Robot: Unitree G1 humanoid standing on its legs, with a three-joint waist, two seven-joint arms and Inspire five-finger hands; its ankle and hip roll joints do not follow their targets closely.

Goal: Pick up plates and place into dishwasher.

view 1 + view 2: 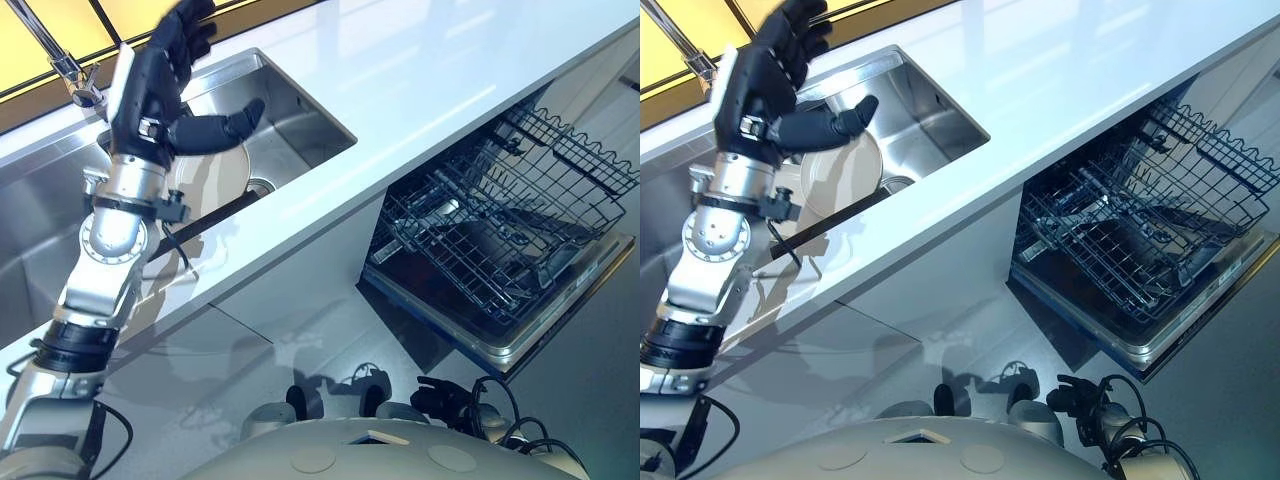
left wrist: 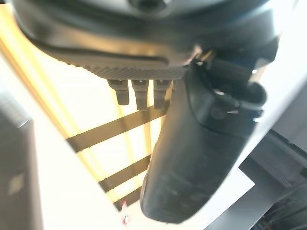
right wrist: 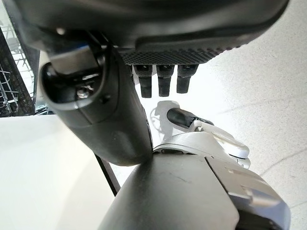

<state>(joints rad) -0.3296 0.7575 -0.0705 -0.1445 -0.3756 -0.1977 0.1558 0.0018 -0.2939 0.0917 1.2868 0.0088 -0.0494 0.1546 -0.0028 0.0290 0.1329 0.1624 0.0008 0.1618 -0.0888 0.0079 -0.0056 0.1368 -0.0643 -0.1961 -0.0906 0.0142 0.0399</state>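
We find the plate [image 1: 840, 175] at the upper left of the frame, a pale round dish leaning inside the steel sink [image 1: 940, 115], partly hidden behind our left hand [image 1: 765, 75]. That hand is raised above the sink with its fingers spread and fairly straight and the thumb standing out to the side over the plate; it has hold of nothing, and we cannot tell whether the thumb tip touches the plate's face. Our right hand [image 3: 163, 76] hangs low by the floor, its fingers loose and empty in its own wrist view.

We judge that the pick-up step is only beginning: the plate sits in the sink, not yet grasped. The next move calls for lowering the left hand into the basin, getting fingers behind the plate's rim and the thumb on its face, then lifting it clear of the sink wall before swinging right toward the dishwasher. A smooth plate leaning on steel may slide, so the pinch should close firmly.

The sink also shows a drain near the plate, and a tap [image 1: 70, 65] stands at its far upper-left edge. At the right of the frame, below the white counter [image 1: 420, 70], the dishwasher [image 1: 540, 330] is open with its wire rack [image 1: 500, 235] pulled out; no plates are visible in the rack.
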